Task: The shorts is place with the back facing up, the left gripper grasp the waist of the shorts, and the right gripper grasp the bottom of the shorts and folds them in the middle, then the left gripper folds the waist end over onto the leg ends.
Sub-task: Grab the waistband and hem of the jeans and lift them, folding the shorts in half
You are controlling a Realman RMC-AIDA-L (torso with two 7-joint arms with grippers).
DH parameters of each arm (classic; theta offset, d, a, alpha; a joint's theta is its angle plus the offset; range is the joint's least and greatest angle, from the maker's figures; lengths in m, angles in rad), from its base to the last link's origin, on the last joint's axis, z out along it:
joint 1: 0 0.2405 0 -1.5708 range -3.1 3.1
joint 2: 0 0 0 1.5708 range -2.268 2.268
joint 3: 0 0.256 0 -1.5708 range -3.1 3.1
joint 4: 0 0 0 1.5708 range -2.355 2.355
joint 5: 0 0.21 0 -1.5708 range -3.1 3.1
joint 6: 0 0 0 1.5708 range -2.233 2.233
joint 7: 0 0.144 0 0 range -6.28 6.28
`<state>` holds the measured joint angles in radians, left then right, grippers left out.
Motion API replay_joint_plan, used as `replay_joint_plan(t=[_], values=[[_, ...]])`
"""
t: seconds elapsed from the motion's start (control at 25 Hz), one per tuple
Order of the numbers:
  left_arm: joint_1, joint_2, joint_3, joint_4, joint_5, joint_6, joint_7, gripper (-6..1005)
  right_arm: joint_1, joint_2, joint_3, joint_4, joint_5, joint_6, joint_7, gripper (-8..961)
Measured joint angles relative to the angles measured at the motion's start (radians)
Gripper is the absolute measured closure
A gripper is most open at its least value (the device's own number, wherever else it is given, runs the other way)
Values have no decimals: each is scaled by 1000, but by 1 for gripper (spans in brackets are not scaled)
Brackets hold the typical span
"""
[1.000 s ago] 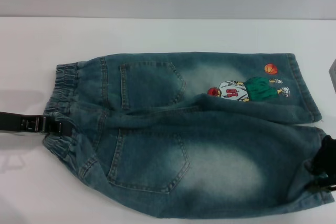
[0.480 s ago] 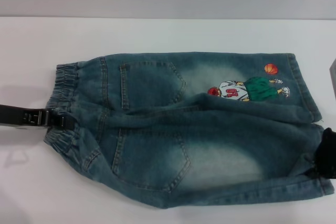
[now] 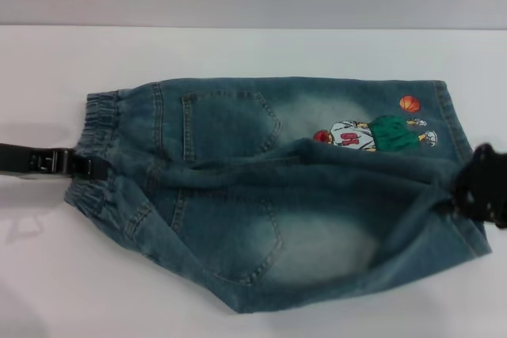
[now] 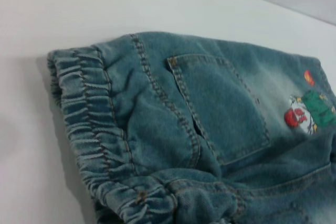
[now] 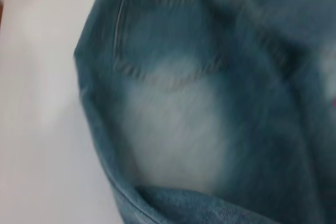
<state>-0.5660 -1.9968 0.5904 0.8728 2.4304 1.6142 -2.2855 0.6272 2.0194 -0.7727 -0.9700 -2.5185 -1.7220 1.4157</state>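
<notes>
Left gripper (image 3: 93, 169): it sits at the robot's left side of the white table (image 3: 238, 49), reaching in level to the middle of the waist of the shorts (image 3: 97, 156), with its narrow black fingers clenched on the gathered band. The left wrist view shows the ruffled elastic bunched up close to the camera, which fits a firm pinch.

Shorts (image 3: 269, 195): they lie back side up across the table, waist to the left and hems to the right. The near leg is lifted and drawn in, with its lower edge curling up off the surface. The far leg lies flat with its pocket and the cartoon print (image 3: 372, 134) showing.

Fold line: a ridge runs along the middle between the two legs, so I judge the lengthwise fold to be under way and not yet closed.

Right gripper (image 3: 478, 187): it is at the right edge, dark and raised over the bottom of the shorts (image 3: 463, 156), clamped on the near hem, with cloth pulled tight toward it.

How to do it well: both ends should rise and travel away from the robot together, so that the near leg rolls over the ridge without twisting. Keep light tension along the length, or the slack middle will sag and crease.

Landing: lay the near hem edge to edge on the far hem, and the near half of the waist on the far half, then lower before letting go.

Risk: the thick elastic may slip from the narrow fingers if pulled hard.
</notes>
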Motion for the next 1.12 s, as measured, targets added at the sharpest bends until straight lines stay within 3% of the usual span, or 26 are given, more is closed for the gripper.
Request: replay_joint_plan(t=[0.32,0.56,1.12], values=[[1,14,-103,3,-27,-15,8,915,-83,-18,130,14,304,50,-124,918],[18,19,-132,8,-89,-38,11,914,-110,-29,150,67,419,127,-149,912],[22,5,-128,5,-182,-126,13,911,-122,-8,179,179,533,366,-217,898]])
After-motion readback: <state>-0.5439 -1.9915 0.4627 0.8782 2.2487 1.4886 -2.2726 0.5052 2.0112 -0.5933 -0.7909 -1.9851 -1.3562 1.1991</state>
